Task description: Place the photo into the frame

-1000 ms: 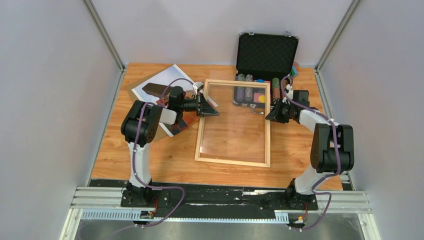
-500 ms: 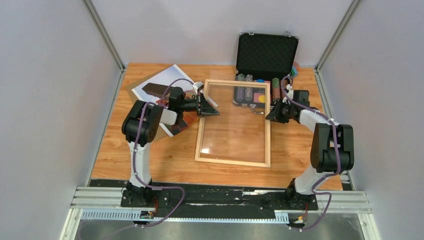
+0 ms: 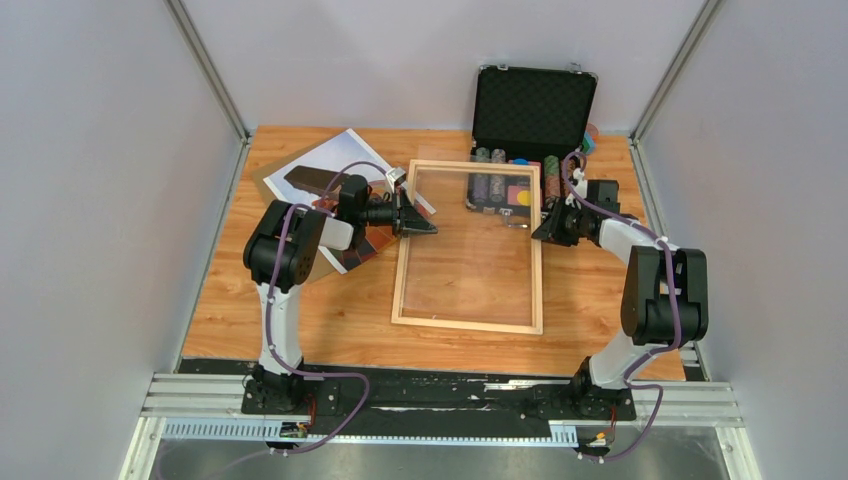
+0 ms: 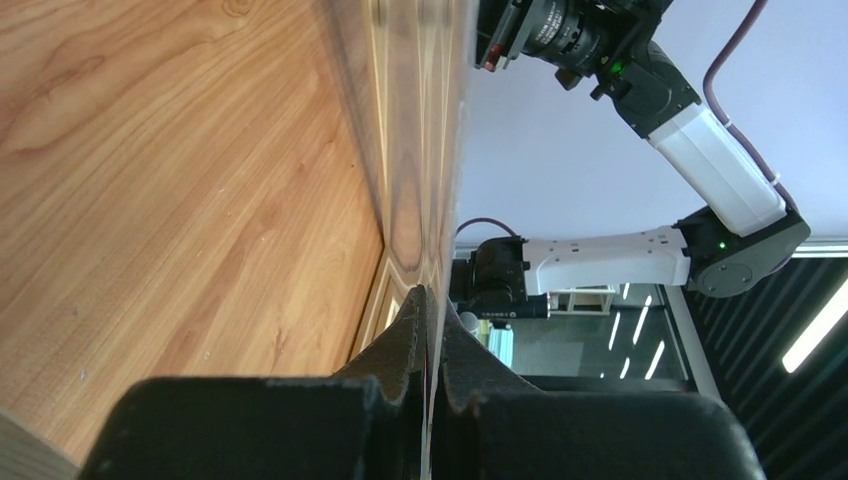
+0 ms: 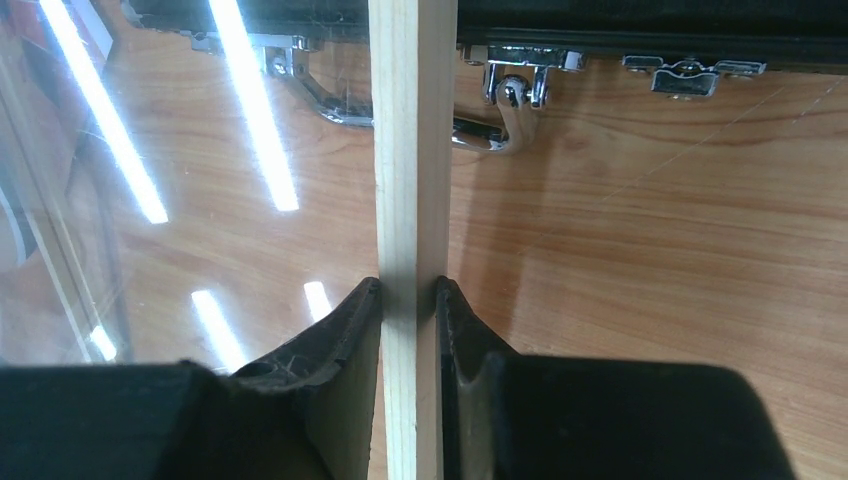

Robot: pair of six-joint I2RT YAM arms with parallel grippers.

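On the wood surface (image 3: 300,310), your left tool (image 3: 428,228) pinches a thin clear sheet and your right tool (image 3: 536,232) clamps a long rail of the frame (image 3: 467,325); the photo (image 3: 325,160) lies leftward, nearer the left tool.

At picture centre, over the wood-grain table (image 3: 300,310): large thin light-wood rectangular picture frame (image 3: 465,324), left gripper (image 3: 425,222) shut on a thin clear sheet above its left rail, right gripper (image 3: 540,232) on its right rail. Upper left, just beside that left rail: large rectangular white-backed paper print (image 3: 325,160) on a plain brown backing board (image 3: 270,182), partly under the left arm. Behind the frame, upper centre-right: open black chip case (image 3: 533,100), its tray showing through the frame's far right corner.
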